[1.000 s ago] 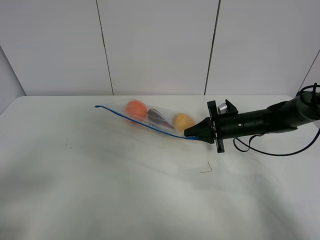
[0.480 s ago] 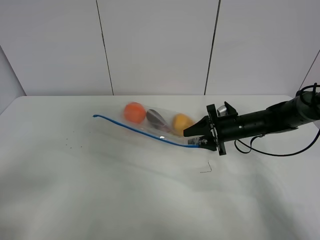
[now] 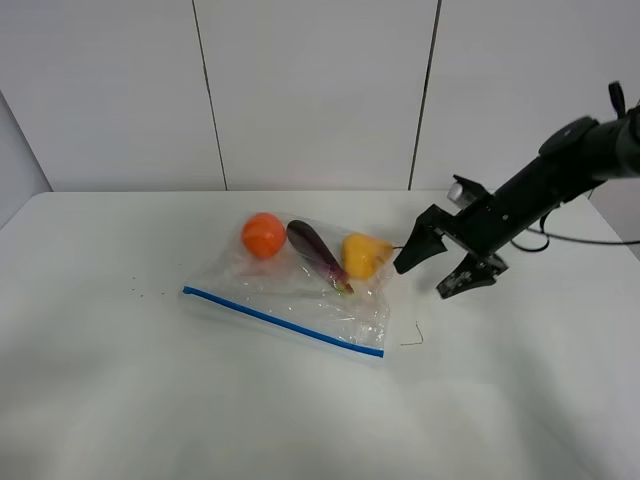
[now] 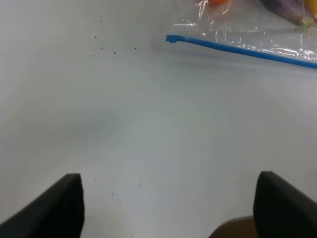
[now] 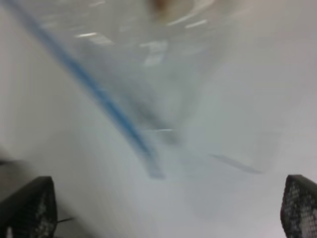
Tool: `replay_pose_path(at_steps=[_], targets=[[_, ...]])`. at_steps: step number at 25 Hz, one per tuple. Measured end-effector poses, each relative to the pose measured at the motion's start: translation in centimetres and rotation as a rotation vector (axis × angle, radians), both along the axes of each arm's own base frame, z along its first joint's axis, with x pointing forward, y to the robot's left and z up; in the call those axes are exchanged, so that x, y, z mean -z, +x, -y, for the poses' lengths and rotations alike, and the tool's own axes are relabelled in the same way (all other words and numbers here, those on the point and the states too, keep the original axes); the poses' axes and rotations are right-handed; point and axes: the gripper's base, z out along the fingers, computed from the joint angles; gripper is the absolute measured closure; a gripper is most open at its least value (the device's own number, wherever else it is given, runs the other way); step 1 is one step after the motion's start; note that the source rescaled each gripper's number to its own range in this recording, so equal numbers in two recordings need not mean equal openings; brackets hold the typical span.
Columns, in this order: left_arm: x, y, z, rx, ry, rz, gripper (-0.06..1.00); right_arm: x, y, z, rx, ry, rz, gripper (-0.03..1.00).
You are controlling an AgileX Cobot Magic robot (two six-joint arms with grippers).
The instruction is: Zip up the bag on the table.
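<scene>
I'm seeing a thin dark wire scrap (image 3: pixel 412 336) lying on the plain white counter (image 3: pixel 150 400), just beside the clear crinkly plastic bag with the blue zipper strip (image 3: pixel 290 300). Nothing is blocking it. My right tool (image 3: pixel 437 270) is hovering spread wide, empty, just off the bag's right end. My left tool (image 4: pixel 168 208) is hanging spread too, high over the table, well away from the strip.

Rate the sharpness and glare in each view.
Exterior high: sharp, even light, small glints on the bag. Left wrist: table and blue zipper strip fairly crisp. Right wrist: heavily blurred, the strip smeared, fingers dark at the corners.
</scene>
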Motion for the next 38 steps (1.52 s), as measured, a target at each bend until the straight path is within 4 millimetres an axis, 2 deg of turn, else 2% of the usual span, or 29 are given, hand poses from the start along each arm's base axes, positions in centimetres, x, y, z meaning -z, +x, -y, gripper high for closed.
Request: replay_pose_path(at_steps=[4,7,12,15,20,29,33,38], targets=[[0.0,0.0,0.0,0.000,0.000,0.000,-0.06,-2.9,1.7,2.5,0.033,-0.312,0.079,-0.03],[0.0,0.0,0.0,0.000,0.000,0.000,-0.06,-3.8,2.0,3.7,0.042,-0.451,0.109,-0.03],[0.0,0.0,0.0,0.000,0.000,0.000,-0.06,-4.7,1.3,4.1,0.075,-0.490,0.111,-0.03],[0.0,0.0,0.0,0.000,0.000,0.000,-0.06,-5.1,-0.2,4.2,0.072,-0.497,0.097,-0.03],[0.0,0.0,0.0,-0.001,0.001,0.000,-0.06,-6.1,-4.9,4.4,0.062,-0.503,0.063,-0.03],[0.0,0.0,0.0,-0.001,0.001,0.000,-0.06,-7.7,-16.0,4.8,0.061,-0.511,0.073,-0.03],[0.0,0.0,0.0,-0.001,0.001,0.000,-0.06,-8.0,-20.8,4.9,0.097,-0.507,0.177,-0.03],[0.0,0.0,0.0,-0.001,0.001,0.000,-0.06,-8.7,-26.2,5.1,0.169,-0.490,0.421,-0.03]])
